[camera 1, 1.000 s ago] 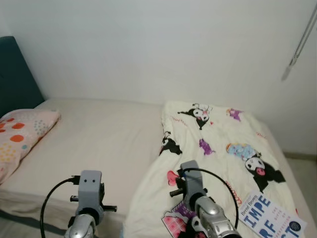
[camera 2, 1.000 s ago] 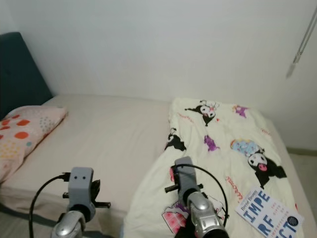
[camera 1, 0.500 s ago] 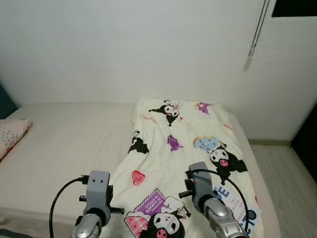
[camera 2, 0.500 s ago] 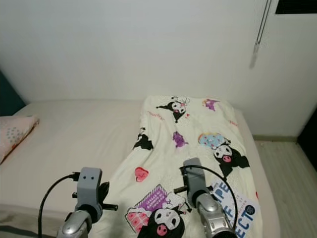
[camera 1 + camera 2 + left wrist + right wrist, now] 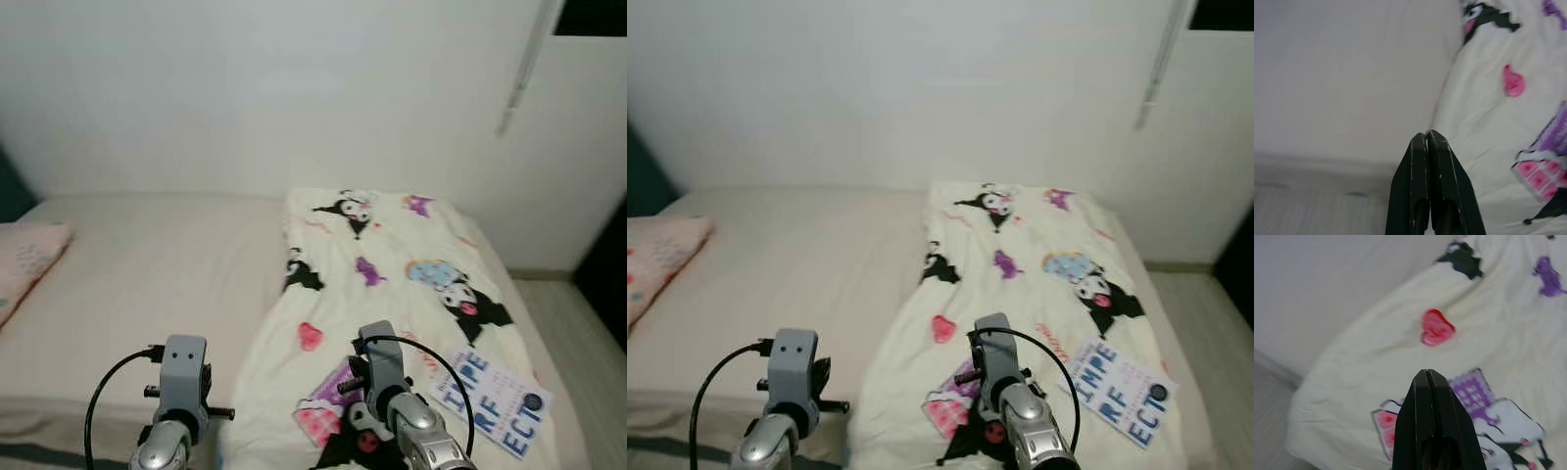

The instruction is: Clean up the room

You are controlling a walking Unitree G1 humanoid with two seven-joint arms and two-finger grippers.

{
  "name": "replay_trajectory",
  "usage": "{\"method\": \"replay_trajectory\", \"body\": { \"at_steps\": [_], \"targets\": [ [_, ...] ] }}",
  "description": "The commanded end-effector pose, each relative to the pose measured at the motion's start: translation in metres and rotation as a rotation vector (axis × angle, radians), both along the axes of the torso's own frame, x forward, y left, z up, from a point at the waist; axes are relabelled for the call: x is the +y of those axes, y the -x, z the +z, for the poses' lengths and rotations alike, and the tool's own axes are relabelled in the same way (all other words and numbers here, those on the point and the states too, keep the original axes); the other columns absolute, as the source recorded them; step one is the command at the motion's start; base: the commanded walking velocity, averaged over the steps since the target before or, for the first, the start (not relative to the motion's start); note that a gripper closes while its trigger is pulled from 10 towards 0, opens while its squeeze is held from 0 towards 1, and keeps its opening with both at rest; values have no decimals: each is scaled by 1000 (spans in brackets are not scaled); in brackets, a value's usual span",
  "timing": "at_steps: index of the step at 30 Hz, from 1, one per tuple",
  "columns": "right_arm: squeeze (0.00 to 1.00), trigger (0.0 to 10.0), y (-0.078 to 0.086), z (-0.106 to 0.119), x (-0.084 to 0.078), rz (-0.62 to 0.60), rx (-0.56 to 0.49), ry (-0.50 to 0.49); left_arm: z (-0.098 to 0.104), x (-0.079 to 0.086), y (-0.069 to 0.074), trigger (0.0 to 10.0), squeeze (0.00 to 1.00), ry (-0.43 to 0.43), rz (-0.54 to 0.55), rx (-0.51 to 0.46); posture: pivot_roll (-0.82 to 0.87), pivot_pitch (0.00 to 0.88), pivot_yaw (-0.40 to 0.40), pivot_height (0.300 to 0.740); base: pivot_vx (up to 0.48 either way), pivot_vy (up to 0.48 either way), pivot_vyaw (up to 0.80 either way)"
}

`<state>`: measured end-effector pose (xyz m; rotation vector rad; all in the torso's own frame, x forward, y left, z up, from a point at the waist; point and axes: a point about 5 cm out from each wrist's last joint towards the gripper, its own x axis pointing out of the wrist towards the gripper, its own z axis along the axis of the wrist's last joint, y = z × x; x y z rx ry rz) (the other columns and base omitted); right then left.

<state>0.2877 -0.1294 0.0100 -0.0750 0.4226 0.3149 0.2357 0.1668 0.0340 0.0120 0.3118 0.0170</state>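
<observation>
Compared with half a second back, your head camera is swinging back to the left: the pillow [image 5: 29, 262] is showing more at the left edge again, and the book [image 5: 491, 398] is sitting out in the open on the blanket [image 5: 392, 284] instead of hiding behind the right arm. That's the camera moving, not the stuff.

Left eye view: you're looking down at a bed [image 5: 147, 274] with a beige sheet, against a white wall. The cartoon-print blanket is lying over the right half, running from the wall to the near edge. The white book with blue lettering is resting on the blanket's near right corner, tilted. Both silver arms are poking up at the bottom, the left one over bare sheet, the right one over the blanket just left of the book.

Right eye view: same scene, with a strip of wood floor [image 5: 1215, 323] showing to the right of the bed.

Left wrist view: your left gripper [image 5: 1425, 139] is pinched together with nothing in it, hanging over the bed's near edge where sheet meets blanket.

Right wrist view: your right gripper [image 5: 1426, 376] is also clamped closed and empty, hovering above the blanket near a pink heart [image 5: 1436, 327] and a purple patch.
</observation>
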Motion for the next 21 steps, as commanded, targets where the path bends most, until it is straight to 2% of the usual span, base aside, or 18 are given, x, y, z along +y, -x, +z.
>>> {"method": "replay_trajectory", "body": {
  "at_steps": [1, 11, 21],
  "targets": [
    [0, 10000, 0, -1, -4, -21, 6, 0, -1, -5, 2, 10000, 0, -5, -22, -1, -71, 0, 15, 740, 0, 0, 0],
    [0, 10000, -1, 0, -5, -28, 7, -2, 2, -8, -2, 10000, 0, -24, -55, -21, -75, 0, 19, 740, 0, 0, 0],
    [0, 10000, -1, 1, -7, -39, 9, -6, 4, -11, -4, 10000, 0, -20, -68, -25, -79, 0, 21, 740, 0, -397, 0]
  ]
}}
